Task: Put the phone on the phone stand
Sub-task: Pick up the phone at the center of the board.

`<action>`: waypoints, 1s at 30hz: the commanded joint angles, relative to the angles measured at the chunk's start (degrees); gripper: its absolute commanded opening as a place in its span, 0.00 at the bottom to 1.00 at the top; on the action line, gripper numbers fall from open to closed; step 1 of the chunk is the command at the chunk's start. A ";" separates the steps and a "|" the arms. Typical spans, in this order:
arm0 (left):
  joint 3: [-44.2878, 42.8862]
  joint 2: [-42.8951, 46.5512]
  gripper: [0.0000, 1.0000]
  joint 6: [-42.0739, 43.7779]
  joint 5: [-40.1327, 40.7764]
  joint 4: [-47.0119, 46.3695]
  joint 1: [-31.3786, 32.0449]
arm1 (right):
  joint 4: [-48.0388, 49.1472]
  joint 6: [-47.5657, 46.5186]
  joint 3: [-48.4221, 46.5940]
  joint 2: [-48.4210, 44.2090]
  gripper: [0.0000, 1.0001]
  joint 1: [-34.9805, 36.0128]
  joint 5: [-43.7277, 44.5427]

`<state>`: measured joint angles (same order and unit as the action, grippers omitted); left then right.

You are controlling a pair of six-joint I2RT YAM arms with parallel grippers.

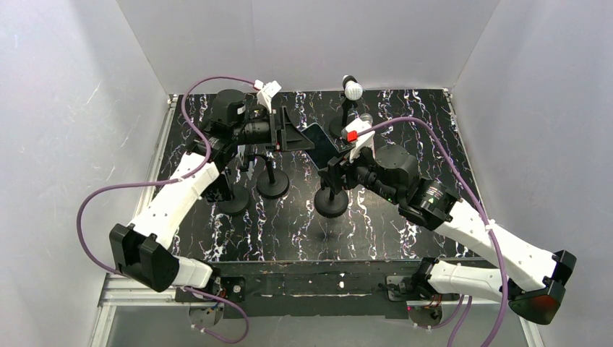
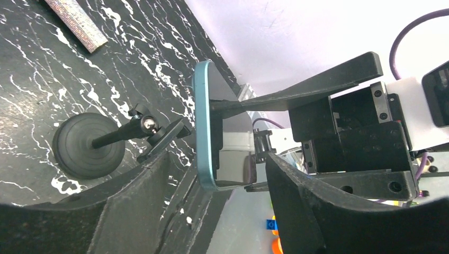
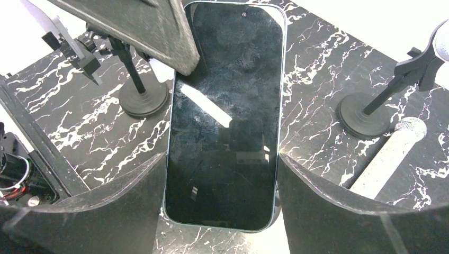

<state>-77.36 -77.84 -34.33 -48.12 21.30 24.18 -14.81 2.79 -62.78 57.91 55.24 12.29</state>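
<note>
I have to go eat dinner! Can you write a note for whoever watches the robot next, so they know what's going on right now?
Right gripper: fingers shut on the phone, holding it up above the table.
Left gripper: fingers open, one on each side of the phone, not gripping it.
Phone stand: on the table, nothing on its clip.
Done: phone lifted.
Left: set it on the stand and let go.

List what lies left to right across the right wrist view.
clamp stand → phone → second round-based stand
</note>
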 commanded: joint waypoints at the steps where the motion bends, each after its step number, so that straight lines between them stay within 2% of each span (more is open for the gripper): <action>1: 1.29 -0.04 0.60 -4.02 -2.48 -7.23 0.59 | 7.16 1.28 -4.01 -0.56 0.01 -0.15 0.44; 5: 3.59 -0.13 0.50 -8.57 -3.04 -15.05 0.73 | 7.10 1.60 -4.02 -0.44 0.01 -0.18 0.49; 7: 5.39 -0.15 0.41 -11.93 -3.34 -20.11 0.69 | 6.91 1.90 -4.01 -0.29 0.01 -0.16 0.69; 9: 6.91 -0.44 0.28 -15.03 -3.52 -25.21 0.69 | 6.81 2.31 -4.02 -0.21 0.01 -0.14 0.72; 13: 7.68 -1.04 0.01 -16.71 -2.52 -27.42 0.70 | 6.83 2.74 -4.25 0.25 0.01 -0.16 0.54; 16: 7.75 -0.59 0.00 -16.25 -1.47 -26.68 0.69 | 6.12 2.89 -4.85 0.78 0.01 -0.27 0.51; 17: 7.69 -0.44 0.00 -15.70 -1.06 -26.02 0.69 | 5.77 3.05 -5.07 0.88 0.07 -0.35 0.49; 18: 7.70 -0.31 0.00 -15.30 -0.53 -25.44 0.69 | 5.42 3.18 -5.22 1.12 0.17 -0.50 0.15; 20: 7.36 -0.13 0.00 -14.56 0.04 -24.43 0.69 | 4.22 4.26 -5.90 1.34 0.43 -1.14 -0.66; 22: 6.43 0.04 0.00 -13.52 0.62 -23.13 0.74 | 2.45 5.74 -6.87 1.57 0.57 -3.21 -3.53; 24: 4.08 -0.02 0.00 -9.90 2.26 -17.79 0.69 | 2.40 8.08 -6.24 0.55 0.63 -6.30 -7.37; 27: 2.14 -0.46 0.00 -7.74 0.89 -15.49 0.69 | 2.01 8.62 -6.04 -0.67 0.70 -9.55 -14.41; 30: -0.99 0.31 0.00 0.56 1.28 -6.49 0.74 | -0.97 9.27 -7.88 -2.10 0.84 -17.62 -27.34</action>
<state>-73.17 -79.26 -41.34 -46.65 8.05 24.69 -14.11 10.92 -66.94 57.93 43.22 -3.31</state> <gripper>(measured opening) 0.077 0.795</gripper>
